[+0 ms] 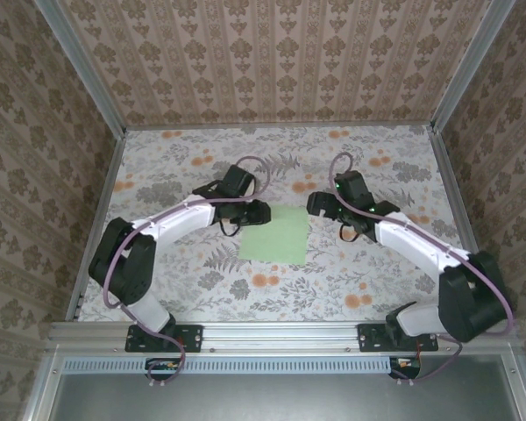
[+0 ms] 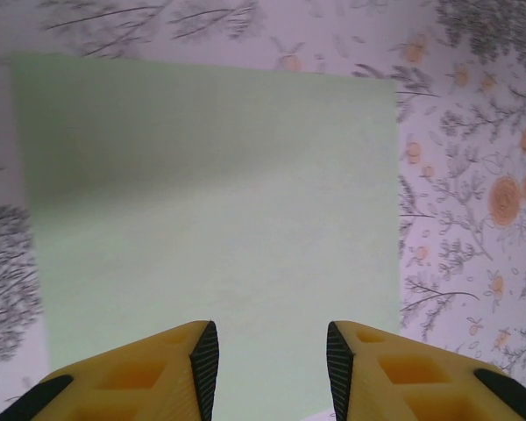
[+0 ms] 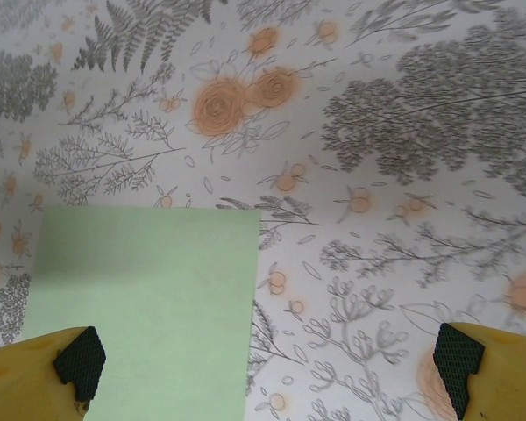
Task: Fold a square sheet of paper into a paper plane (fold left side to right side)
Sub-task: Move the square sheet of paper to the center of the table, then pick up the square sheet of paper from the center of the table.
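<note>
The sheet of paper (image 1: 276, 234) lies flat and unfolded at the centre of the desk (image 1: 184, 158), slightly skewed, with no crease visible. In the top view the left tool (image 1: 261, 211) sits at the sheet's 10 o'clock corner and the right tool (image 1: 316, 203) just off its 2 o'clock corner. In the left wrist view the left tool (image 2: 272, 360) has its jaws partly spread over the sheet of paper (image 2: 210, 202), with nothing pinched between them. In the right wrist view the right tool (image 3: 267, 361) is spread wide and empty, straddling one edge of the sheet of paper (image 3: 149, 298), with one fingertip over the sheet and the other over the bare desk. Treat the sheet as very light, thin and limp. It is likely to slide on the printed desk cover, and any accidental crease will probably be permanent. No edge is lifted, so the pick-up point is judged to be the 9 o'clock edge, near a corner, while the other tool pins the 3 o'clock side. The desk carries no other loose items. The patterned walls (image 1: 272, 61) and the metal rail (image 1: 280, 333) at 6 o'clock stand well apart from the sheet. The only likely obstruction is the opposite arm during the fold-over.
</note>
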Robot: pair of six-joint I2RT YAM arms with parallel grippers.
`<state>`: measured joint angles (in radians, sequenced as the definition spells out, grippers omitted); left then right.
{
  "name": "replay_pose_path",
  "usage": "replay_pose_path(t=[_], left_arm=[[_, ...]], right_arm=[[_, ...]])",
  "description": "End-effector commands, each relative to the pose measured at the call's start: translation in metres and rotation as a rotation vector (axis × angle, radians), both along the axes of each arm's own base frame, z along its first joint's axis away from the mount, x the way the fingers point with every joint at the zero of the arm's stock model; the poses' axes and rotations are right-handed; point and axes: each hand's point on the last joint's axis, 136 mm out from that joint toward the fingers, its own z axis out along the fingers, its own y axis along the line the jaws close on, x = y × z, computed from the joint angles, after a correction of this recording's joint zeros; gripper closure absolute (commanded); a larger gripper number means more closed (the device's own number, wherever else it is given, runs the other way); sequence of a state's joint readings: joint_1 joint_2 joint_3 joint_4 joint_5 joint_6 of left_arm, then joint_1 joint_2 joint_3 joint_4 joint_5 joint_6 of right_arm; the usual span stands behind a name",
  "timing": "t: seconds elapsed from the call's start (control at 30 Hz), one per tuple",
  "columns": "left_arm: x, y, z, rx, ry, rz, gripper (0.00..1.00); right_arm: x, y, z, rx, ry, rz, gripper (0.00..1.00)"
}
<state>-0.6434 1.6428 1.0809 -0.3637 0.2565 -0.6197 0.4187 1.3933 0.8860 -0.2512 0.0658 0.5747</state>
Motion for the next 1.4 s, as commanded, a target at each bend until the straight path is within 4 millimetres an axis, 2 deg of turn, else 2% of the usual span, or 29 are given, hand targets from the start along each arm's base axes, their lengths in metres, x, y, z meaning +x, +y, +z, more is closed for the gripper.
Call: replay_pose_path(t=[0.0,0.1,0.27,0.6,1.17,1.37], left_arm=[[-0.013,0.013,-0.022,-0.042,0.102,0.032,0.6],[-0.017,0.017,-0.032,-0.08,0.138,0.046,0.6],[-0.025,0.013,-0.042,-0.116,0.188,0.026,0.6],[-0.041,0.027,-0.077,-0.038,0.253,0.052,0.6],[-0.052,0.032,-0.092,0.05,0.27,0.04,0.6],[-0.051,0.03,-0.091,0.055,0.262,0.039,0.6]], right_arm=[[0.004,0.014,-0.014,-0.041,0.067,0.051,0.0],[0.011,0.022,-0.025,-0.065,0.111,0.066,0.0],[0.021,0.031,-0.041,-0.086,0.137,0.077,0.0],[0.028,0.041,-0.062,-0.141,0.2,0.116,0.0],[0.036,0.067,-0.095,-0.129,0.294,0.148,0.0],[0.027,0.077,-0.109,-0.135,0.343,0.167,0.0]])
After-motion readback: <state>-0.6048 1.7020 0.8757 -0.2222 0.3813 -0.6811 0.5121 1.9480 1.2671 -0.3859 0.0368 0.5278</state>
